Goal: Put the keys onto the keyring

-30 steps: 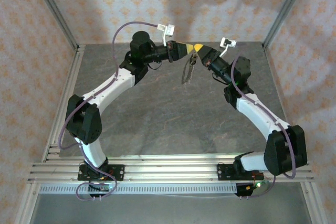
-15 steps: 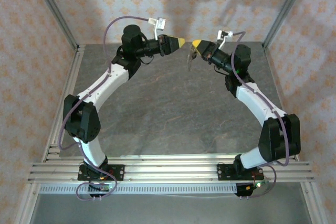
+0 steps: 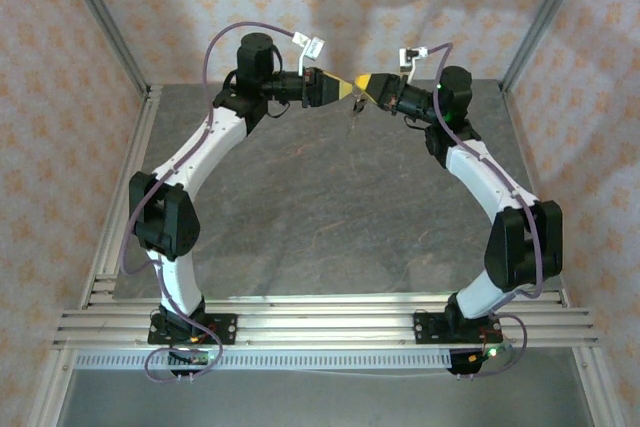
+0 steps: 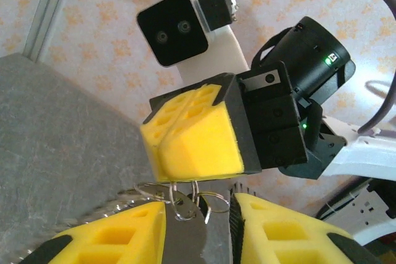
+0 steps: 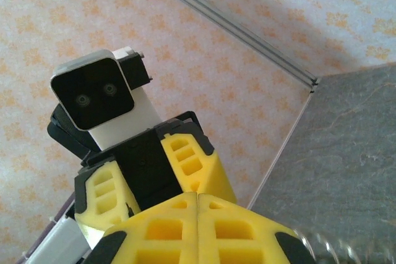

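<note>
Over on the left, the left gripper (image 4: 198, 209) is reaching up off the table (image 3: 330, 207) towards the middle of the back wall. Its yellow fingers (image 4: 133, 233) are standing a little apart, with a flat pale sliver of metal between them. I take it for the key (image 4: 185, 239). It is lying against one pad, with a dark gap on the other side, so it is not being pinched yet.

Just above that sliver, the thin wire loops of the keyring (image 4: 185, 195) are hanging right at the left fingertips, touching or nearly so. They are overlapping too much for me to say whether anything is threaded yet.

On the right, the right gripper (image 4: 167, 159) is pointing tip to tip at the other one. Its pads are pressing tight together on the ring's wire, and the beaded chain (image 5: 328, 246) is dangling beneath it.

By my reckoning the left fingers are still closing in on the hanging key and ring. The next move is calling for the left gripper to close on what is hanging between its fingers, and the right one to open just after.
</note>
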Motion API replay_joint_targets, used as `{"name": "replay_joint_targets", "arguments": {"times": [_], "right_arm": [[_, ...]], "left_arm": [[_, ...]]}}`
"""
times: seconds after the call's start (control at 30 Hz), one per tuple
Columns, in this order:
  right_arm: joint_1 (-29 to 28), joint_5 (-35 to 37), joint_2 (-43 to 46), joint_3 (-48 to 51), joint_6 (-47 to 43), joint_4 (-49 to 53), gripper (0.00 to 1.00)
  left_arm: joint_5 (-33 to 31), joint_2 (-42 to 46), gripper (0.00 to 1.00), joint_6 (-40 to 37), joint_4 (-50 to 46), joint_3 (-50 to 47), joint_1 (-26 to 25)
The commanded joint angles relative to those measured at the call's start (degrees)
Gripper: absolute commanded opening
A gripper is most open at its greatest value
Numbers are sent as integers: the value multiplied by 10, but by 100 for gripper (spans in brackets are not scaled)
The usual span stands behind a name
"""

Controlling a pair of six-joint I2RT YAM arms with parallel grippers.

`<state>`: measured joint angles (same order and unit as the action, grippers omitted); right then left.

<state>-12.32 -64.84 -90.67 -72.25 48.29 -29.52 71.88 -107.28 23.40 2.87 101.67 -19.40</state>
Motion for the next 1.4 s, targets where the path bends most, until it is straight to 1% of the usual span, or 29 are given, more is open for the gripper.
{"name": "replay_joint_targets", "arguments": {"times": [0.0, 0.5, 0.53, 0.67, 1.1, 1.2, 1.3, 1.37], "right_arm": [[3, -23, 0, -27, -14, -13, 0], [3, -20, 10, -22, -21, -9, 0], [2, -19, 10, -21, -21, -9, 0], [3, -17, 10, -20, -21, -9, 0], [3, -16, 9, -16, -21, -11, 0], [2, -16, 9, -14, -20, -12, 0], [3, -17, 10, -13, -22, -12, 0], [3, -17, 11, -12, -23, -9, 0]], "left_arm": [[27, -5, 32, -30, -25, 27, -1], [22, -18, 31, -30, -29, 34, -4], [21, -34, 30, -29, -29, 34, -5], [20, -37, 30, -21, -17, 35, -7], [15, -48, 22, -8, -2, 46, -20], [12, -48, 17, -3, 5, 47, -20], [7, -49, 10, 4, 13, 47, -20], [4, -50, 3, 12, 23, 45, -20]]}}
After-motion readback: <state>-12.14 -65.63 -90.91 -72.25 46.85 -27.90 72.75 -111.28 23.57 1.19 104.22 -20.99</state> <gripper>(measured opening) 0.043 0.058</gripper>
